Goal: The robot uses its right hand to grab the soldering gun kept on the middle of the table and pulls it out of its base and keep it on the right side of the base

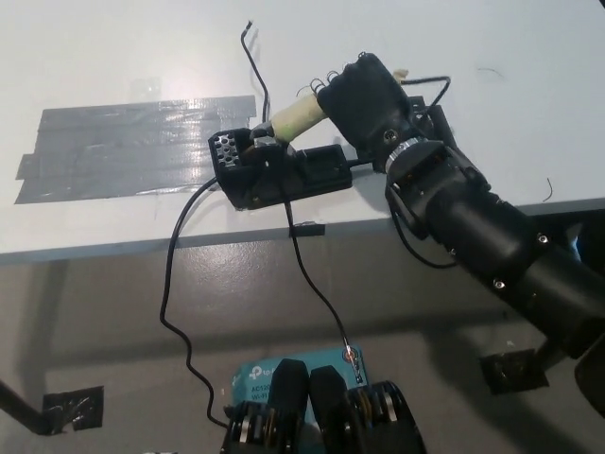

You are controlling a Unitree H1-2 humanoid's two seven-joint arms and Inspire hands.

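Observation:
The soldering gun (294,117) has a cream-yellow handle and lies slanted, its tip end set in the black base (274,168) near the table's front edge. My black right hand (364,96) is over the handle's upper right end, fingers curled down around it. The hand hides the handle's end, and I cannot make out how firm the hold is. A thin black cord (255,66) runs from the gun area toward the back of the table. My white left hand is out of view.
Grey tape strips (132,147) cover the white table (113,57) left of the base. Black cables (175,284) hang from the base over the front edge toward the floor. A teal box (260,378) lies on the floor below.

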